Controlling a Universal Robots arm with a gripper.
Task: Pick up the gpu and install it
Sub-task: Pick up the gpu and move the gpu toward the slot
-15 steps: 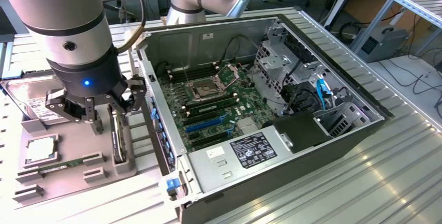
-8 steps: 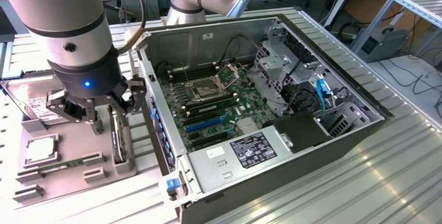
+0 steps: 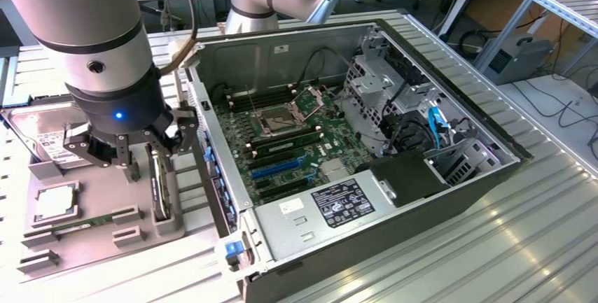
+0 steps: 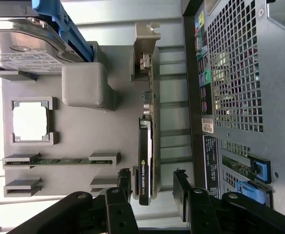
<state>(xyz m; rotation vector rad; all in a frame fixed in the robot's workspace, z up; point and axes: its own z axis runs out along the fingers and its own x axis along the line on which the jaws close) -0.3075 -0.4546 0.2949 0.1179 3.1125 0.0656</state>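
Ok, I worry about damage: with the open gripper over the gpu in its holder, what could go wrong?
The gpu stands on edge nearer one finger of the gripper, so closing may tilt it in the grey holder. The computer case sits close; lifting might knock the card on it.

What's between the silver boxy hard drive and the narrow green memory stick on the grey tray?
A square silvery processor chip; the wrist view shows it plainly, and the exterior view shows it too.
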